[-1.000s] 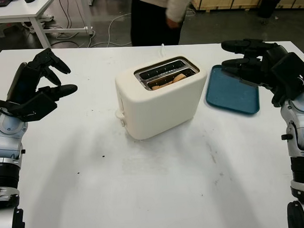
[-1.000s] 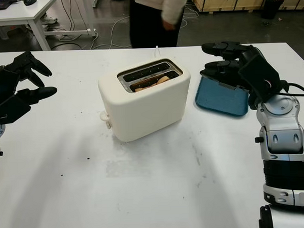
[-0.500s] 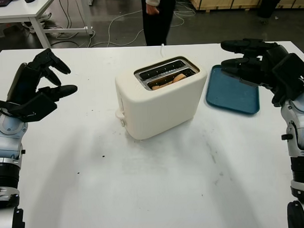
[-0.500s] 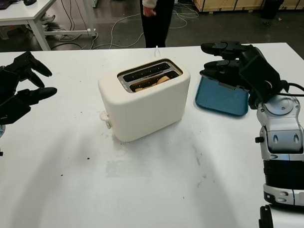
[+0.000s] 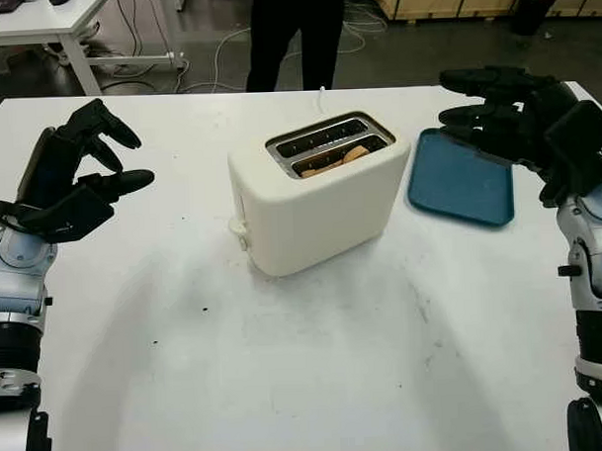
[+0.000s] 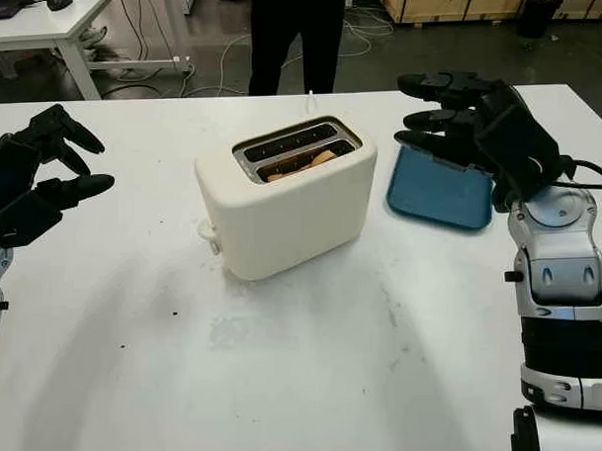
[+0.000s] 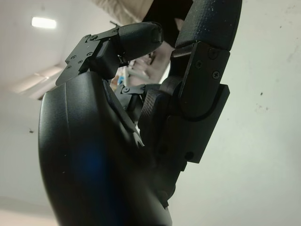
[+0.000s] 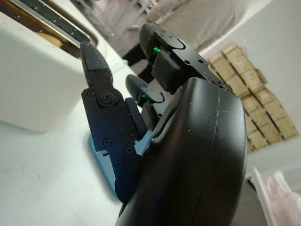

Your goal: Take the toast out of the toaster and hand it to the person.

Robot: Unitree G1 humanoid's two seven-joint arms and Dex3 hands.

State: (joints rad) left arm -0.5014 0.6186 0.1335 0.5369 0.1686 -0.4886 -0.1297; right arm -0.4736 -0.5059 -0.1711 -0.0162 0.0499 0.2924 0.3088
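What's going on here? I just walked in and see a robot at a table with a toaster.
The robot is set to pull toast from the white toaster and hand it to the person standing at the table's far side. Nothing is grasped yet: the toast sits in the nearer slot. The left hand is curled, raised at the table's left; the right hand is open above the blue tray, right of the toaster.

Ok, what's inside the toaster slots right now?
The toaster has toast sitting low in the slot nearer the robot; its tan top edge shows. The far slot looks empty from above, though its depths are dark. How far down the toast goes is hidden.
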